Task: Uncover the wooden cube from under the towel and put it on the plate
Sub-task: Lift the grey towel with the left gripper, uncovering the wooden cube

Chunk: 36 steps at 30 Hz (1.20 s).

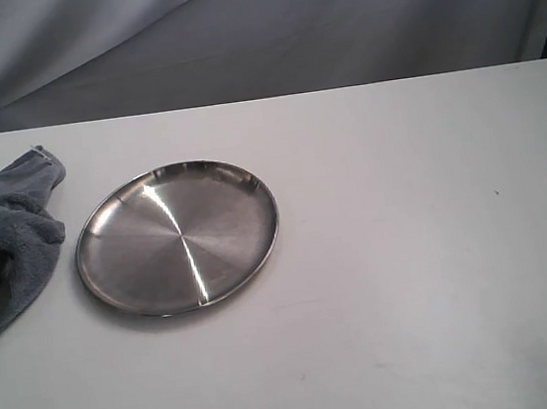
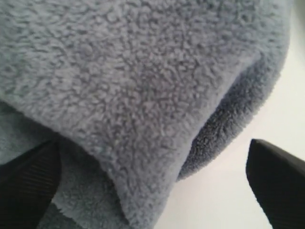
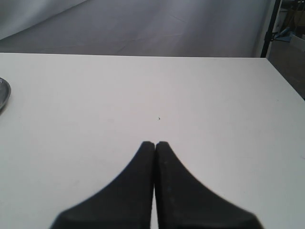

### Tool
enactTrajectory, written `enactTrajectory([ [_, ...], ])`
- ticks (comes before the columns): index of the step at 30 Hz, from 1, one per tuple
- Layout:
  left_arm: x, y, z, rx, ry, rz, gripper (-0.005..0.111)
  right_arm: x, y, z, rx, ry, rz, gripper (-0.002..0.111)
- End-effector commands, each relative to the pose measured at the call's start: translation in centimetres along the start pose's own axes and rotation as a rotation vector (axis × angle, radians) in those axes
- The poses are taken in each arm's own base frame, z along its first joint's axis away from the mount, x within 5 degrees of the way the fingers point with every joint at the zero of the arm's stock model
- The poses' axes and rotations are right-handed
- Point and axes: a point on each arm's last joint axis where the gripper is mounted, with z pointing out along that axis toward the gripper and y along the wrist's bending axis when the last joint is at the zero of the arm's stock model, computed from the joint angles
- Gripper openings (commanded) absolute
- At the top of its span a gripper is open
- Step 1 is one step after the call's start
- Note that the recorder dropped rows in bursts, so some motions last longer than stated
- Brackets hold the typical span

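1. towel (image 1: 12,231): grey-blue, fluffy, bunched in a heap at the left edge of the table (image 1: 412,277), approx. mid depth. part of it runs out of the ext. view on the left.
2. plate (image 1: 178,238): round, shiny steel, lies flat on the table just right of the towel. whether rim and cloth touch cannot be told. nothing lies on it.
3. wooden cube: not seen in any view, so its position cannot be told.
4. left gripper (image 2: 155,162): at the towel heap. in the ext. view only dark parts show at the left edge, against the cloth.
5. left fingers (image 2: 26,191): wide apart. a thick fold of towel hangs between them and fills most of the wrist view. one finger lies against the cloth, while the other stands clear of it over bare table. no clamp on the cloth.
6. right gripper (image 3: 155,145): fingers pressed together, tip to tip, nothing between them. it sits low over bare table, well apart from the towel. a sliver of the plate rim shows at the edge of the r. wrist view.
7. backdrop (image 1: 281,24): grey cloth hangs behind the far edge of the table.
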Motion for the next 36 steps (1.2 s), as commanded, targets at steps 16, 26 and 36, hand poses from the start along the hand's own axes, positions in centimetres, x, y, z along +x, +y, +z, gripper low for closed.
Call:
enactTrajectory([
  [16, 0.5, 0.9, -2.2, -0.074, -0.025, 0.006, 0.000, 0.0, 0.0, 0.0, -0.004, -0.006, 0.004, 0.000],
  [26, 2.4, 0.8, -11.5, 0.010, -0.345, -0.164, 0.000, 0.0, 0.0, 0.0, -0.004, -0.006, 0.004, 0.000],
  [36, 4.2, 0.9, -15.0, 0.005, -0.447, -0.178, 0.000, 0.0, 0.0, 0.0, -0.004, -0.006, 0.004, 0.000],
])
